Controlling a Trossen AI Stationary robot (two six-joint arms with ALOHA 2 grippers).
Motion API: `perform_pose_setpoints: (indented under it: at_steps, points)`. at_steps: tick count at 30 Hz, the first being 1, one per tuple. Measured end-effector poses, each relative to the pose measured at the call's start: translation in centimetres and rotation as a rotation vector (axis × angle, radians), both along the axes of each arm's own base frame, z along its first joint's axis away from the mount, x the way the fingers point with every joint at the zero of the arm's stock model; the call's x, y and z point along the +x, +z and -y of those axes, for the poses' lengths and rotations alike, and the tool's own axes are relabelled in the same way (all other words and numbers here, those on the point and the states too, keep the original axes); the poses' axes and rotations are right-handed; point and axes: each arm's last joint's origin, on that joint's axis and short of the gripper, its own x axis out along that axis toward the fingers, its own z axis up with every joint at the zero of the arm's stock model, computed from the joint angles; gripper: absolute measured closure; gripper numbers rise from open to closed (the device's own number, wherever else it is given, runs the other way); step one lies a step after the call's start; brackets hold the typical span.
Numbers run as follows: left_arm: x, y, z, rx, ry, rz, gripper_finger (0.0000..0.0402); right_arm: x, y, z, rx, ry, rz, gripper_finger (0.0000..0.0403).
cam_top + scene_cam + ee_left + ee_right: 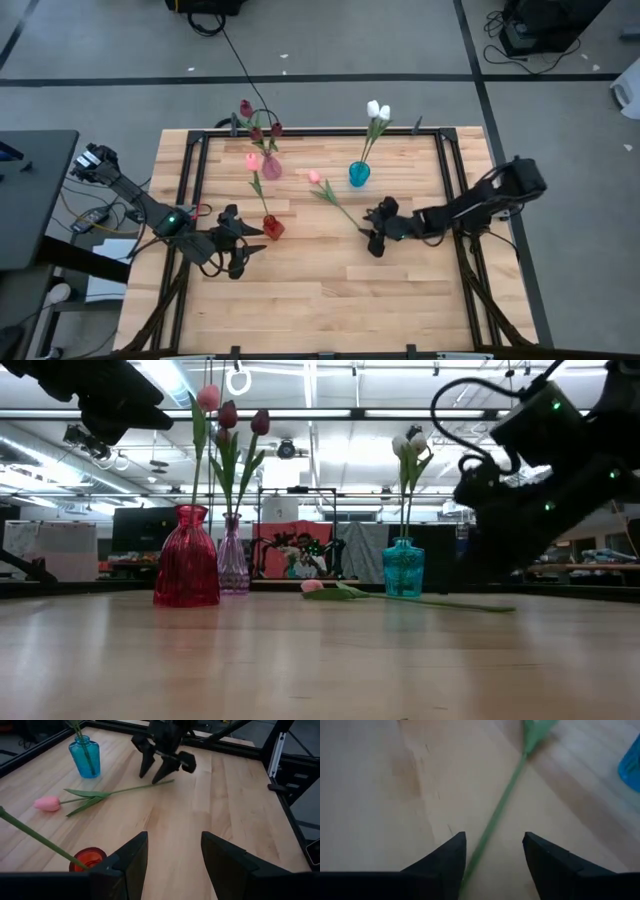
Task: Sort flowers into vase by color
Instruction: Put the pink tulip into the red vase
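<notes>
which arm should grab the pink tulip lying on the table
Right. The right gripper is open over the stem end of the loose pink tulip. The left gripper sits open beside the red vase, farther away.

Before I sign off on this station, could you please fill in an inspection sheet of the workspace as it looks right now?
Surface: wooden table, bare at the front.
Job's things: red vase with one pink tulip; pink vase with maroon tulips; blue vase with white tulips; loose pink tulip lying flat.
Clutter: nothing seen.
Grippers: left gripper open, empty, beside red vase; right gripper open, straddling the loose tulip's stem end.
Cables: black cable across the floor.
Surroundings: grey floor, lit room behind.
</notes>
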Motion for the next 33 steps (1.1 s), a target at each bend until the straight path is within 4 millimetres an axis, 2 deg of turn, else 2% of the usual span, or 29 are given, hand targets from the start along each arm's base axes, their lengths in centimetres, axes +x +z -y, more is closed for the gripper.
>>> perform_pose_setpoints:
  at_steps: [9, 12, 16, 21, 26, 33]
  points:
    - [0.0, 0.0, 0.0, -0.003, 0.001, 0.000, 0.0211, 1.6, -1.7, -1.3, -0.067, -0.008, -0.057, 0.0258]
    - [0.0, 0.0, 0.0, -0.006, 0.002, 0.002, 0.0211, 1.7, -2.1, -1.5, -0.054, -0.026, -0.057, 0.0303]
    - [0.1, 0.2, 0.1, -0.015, 0.000, 0.018, 0.0211, 1.6, -2.3, -1.4, -0.042, -0.041, -0.077, 0.0383]
    - [0.6, -0.1, 0.4, -0.012, 0.012, 0.025, 0.0211, 1.5, -2.2, -1.3, -0.039, -0.051, -0.081, 0.0394]
    - [1.8, -0.9, 1.3, -0.015, 0.010, 0.035, 0.0211, 0.9, -0.8, -1.4, -0.099, -0.048, -0.065, 0.0399]
    - [3.5, -1.9, 2.4, -0.014, 0.029, 0.073, 0.0211, 0.8, 3.7, -2.6, -0.156, 0.000, 0.141, 0.0400]
